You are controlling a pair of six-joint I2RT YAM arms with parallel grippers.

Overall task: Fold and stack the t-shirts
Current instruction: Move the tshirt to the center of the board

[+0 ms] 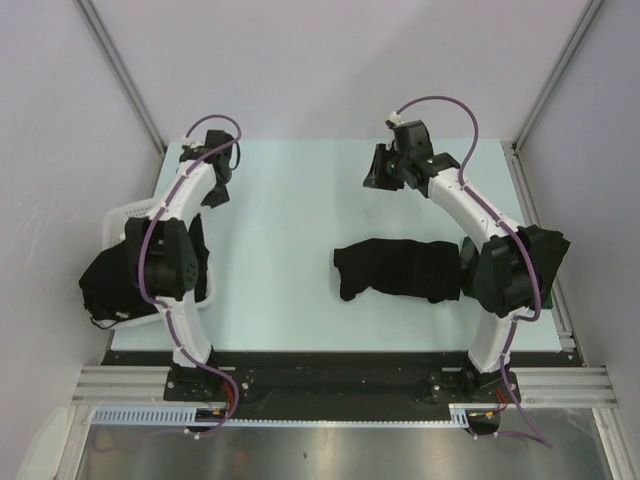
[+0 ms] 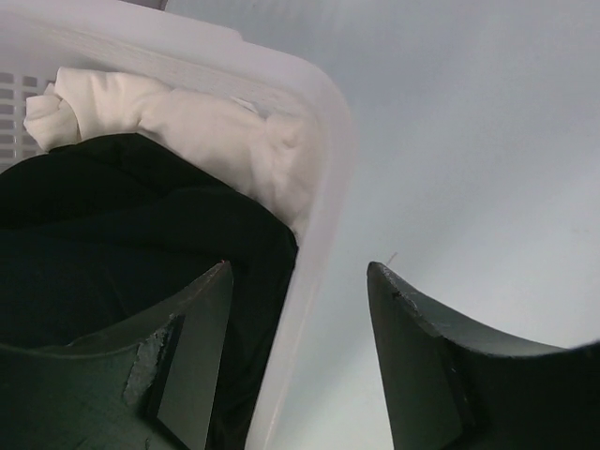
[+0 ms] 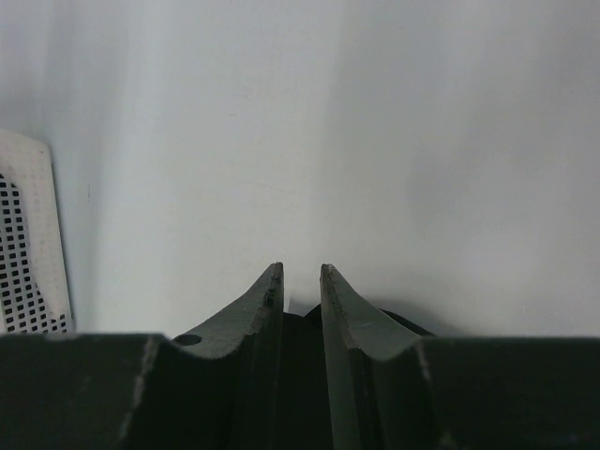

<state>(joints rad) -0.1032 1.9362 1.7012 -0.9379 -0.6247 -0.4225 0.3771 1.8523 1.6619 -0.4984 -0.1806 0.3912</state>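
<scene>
Left wrist: left gripper jaws spread wide, nothing between them, over the rim of the white basket. Black t-shirts heaped inside, against a white cloth. Right gripper pinched to a slit. One black t-shirt lies bunched on the table, beside the right arm.

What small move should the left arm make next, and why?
Probably shift the left tool off the basket rim, over the black t-shirts inside, and lower it onto them. Its fingers stand open and empty astride the rim, and one bunched t-shirt already lies on the table.
</scene>
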